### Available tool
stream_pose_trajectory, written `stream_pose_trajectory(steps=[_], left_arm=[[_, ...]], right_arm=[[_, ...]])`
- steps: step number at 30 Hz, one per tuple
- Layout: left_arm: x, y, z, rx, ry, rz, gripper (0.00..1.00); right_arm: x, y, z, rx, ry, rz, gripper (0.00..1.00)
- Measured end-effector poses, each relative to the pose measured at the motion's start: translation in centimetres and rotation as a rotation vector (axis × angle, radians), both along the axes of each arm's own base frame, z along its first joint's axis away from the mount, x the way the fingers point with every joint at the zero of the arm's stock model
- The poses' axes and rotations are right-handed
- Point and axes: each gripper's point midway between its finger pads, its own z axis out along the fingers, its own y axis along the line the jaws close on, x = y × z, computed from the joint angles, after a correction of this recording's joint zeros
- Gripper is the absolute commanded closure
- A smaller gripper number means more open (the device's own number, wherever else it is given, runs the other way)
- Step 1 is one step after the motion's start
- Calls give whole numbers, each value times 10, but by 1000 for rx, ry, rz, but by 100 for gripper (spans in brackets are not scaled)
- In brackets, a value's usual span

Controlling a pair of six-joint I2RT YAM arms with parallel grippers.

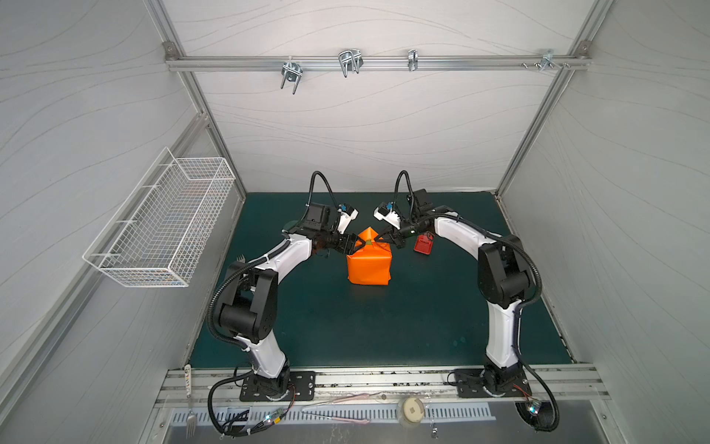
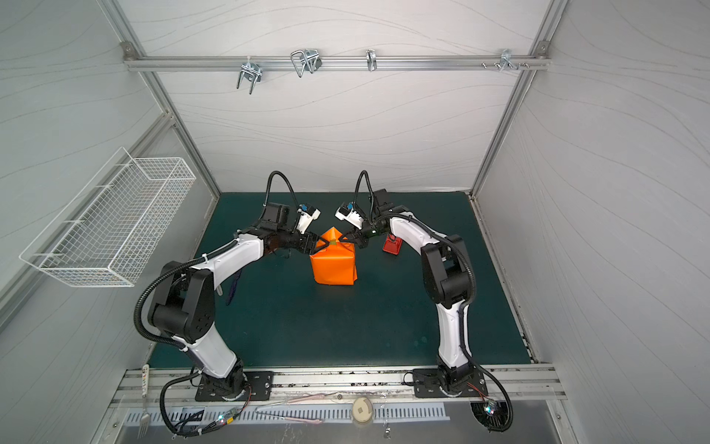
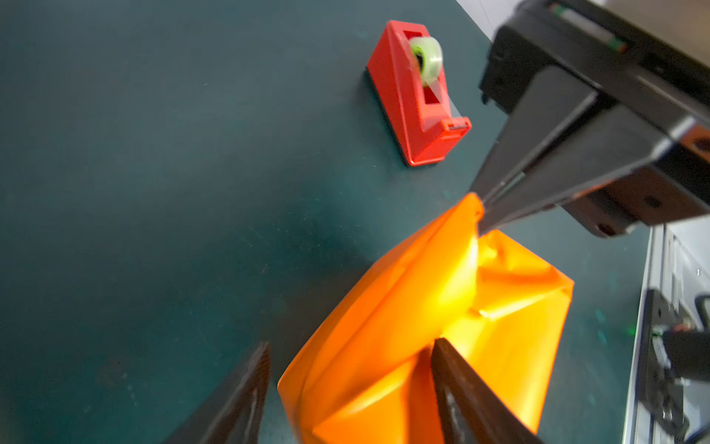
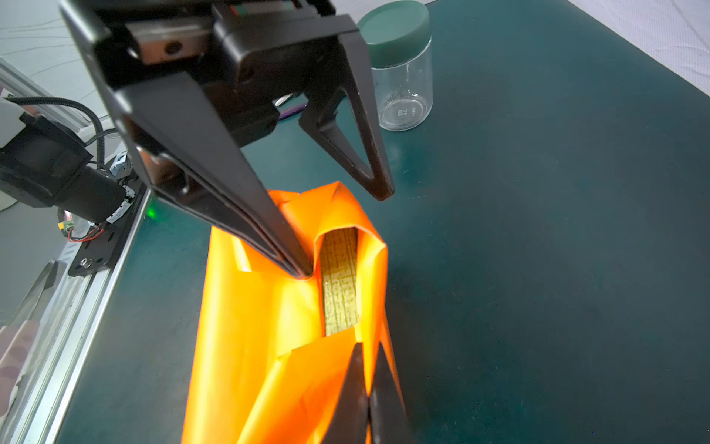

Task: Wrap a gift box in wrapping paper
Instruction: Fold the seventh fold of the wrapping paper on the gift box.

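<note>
Flap-folding: right claw [image 3: 481,215] pinches wrapping paper [image 1: 369,267] over the gift box [image 4: 340,280]; left claw [image 3: 351,344], spread, should next press it flat.

A dark green mat [image 1: 365,326] is enclosed by pale walls [image 1: 365,127]; above it a hooked rail [image 1: 376,63] and wire basket [image 1: 161,219] are mounted.

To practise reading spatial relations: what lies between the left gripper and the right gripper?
In the right wrist view, folded orange wrapping paper and an uncovered strip of the yellow-green gift box lie between the left gripper and the right gripper.
</note>
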Motion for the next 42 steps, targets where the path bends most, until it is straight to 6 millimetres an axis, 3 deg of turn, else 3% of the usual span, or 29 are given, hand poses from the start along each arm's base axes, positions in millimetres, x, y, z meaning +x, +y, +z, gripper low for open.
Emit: stream_pose_trajectory(steps=[7,11,20,31,35,42], left_arm=[[15,-2,7,-16,-19,-143,51],[13,-4,9,-26,-28,-222,58],[5,-11,12,-61,-17,-321,59],[0,-16,4,-58,-30,-366,87],[-2,-21,-2,-65,-57,-380,99],[-8,-21,0,-49,-164,-374,100]], right_arm=[[-1,0,1,-1,-16,13,100],[-3,-1,0,-7,-17,20,100],[-4,-1,0,-13,-20,24,100],[-4,-1,0,-23,-19,20,100],[-2,-3,-2,-38,-24,9,93],[0,-7,11,-44,-53,-16,71]])
